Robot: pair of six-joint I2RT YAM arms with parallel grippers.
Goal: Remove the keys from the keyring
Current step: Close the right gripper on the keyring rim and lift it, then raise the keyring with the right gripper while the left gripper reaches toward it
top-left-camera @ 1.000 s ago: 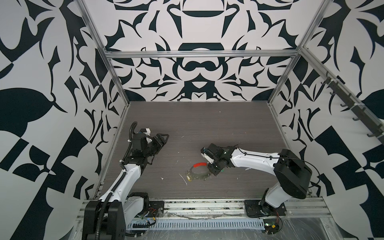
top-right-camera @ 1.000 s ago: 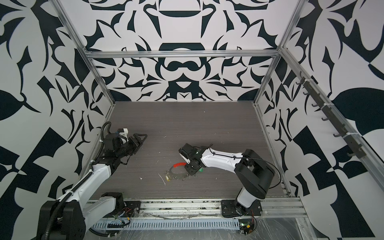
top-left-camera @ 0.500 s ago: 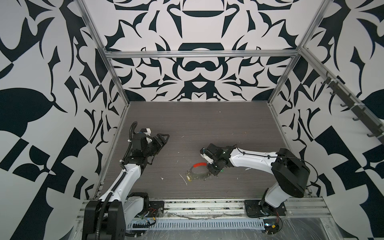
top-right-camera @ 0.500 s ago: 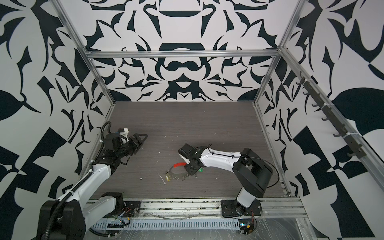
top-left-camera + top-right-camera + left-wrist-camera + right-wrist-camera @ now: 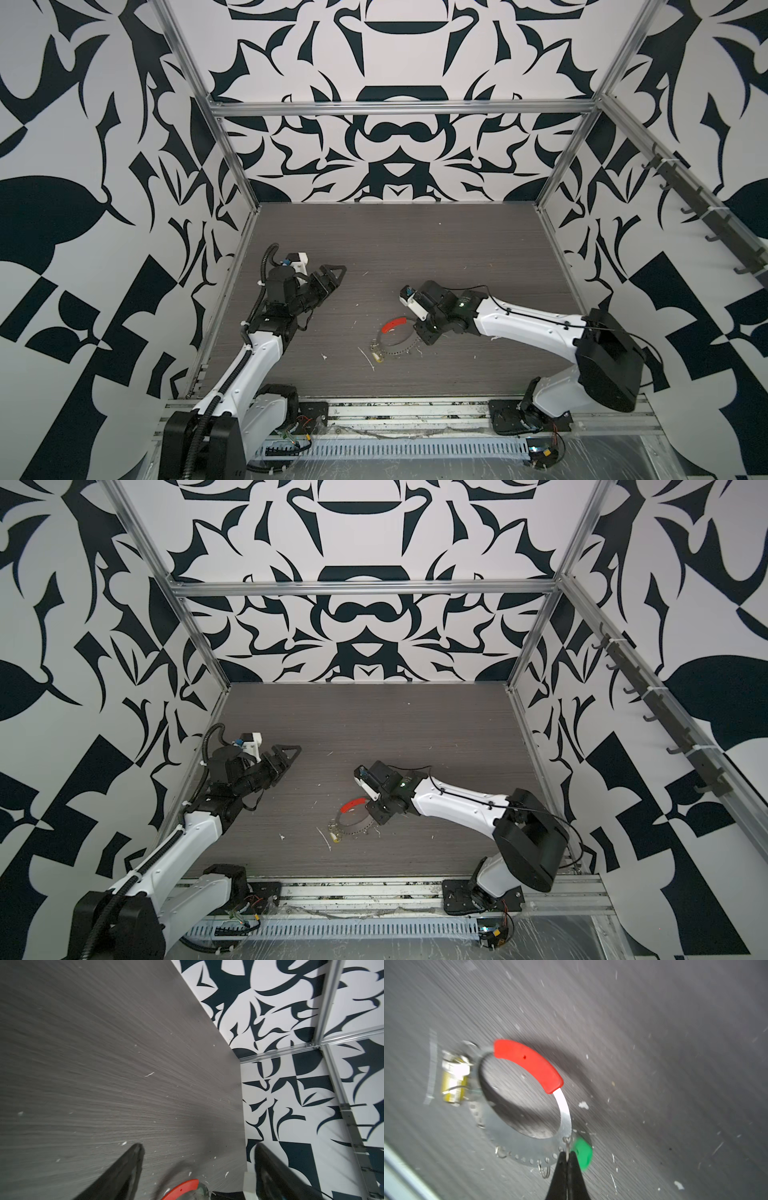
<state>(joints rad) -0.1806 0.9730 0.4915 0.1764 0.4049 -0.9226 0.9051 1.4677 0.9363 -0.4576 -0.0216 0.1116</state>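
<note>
The keyring, a flat grey metal hoop with a red sleeve, is held by my right gripper, tilted up off the table on that side, near the front middle in both top views. The yellow key hangs on its side away from my right gripper. The green key sits on the opposite side, blurred. My right gripper is shut on the thin silver ring joining the green key to the hoop. My left gripper is open and empty, far to the left. The red sleeve shows at the edge of the left wrist view.
Small white flecks are scattered over the dark wood-grain table. Patterned walls with aluminium posts close in three sides. A metal rail runs along the front edge.
My right gripper has closed on the small ring at the green key. My left gripper has opened wider. Both arms have stayed almost in place.
</note>
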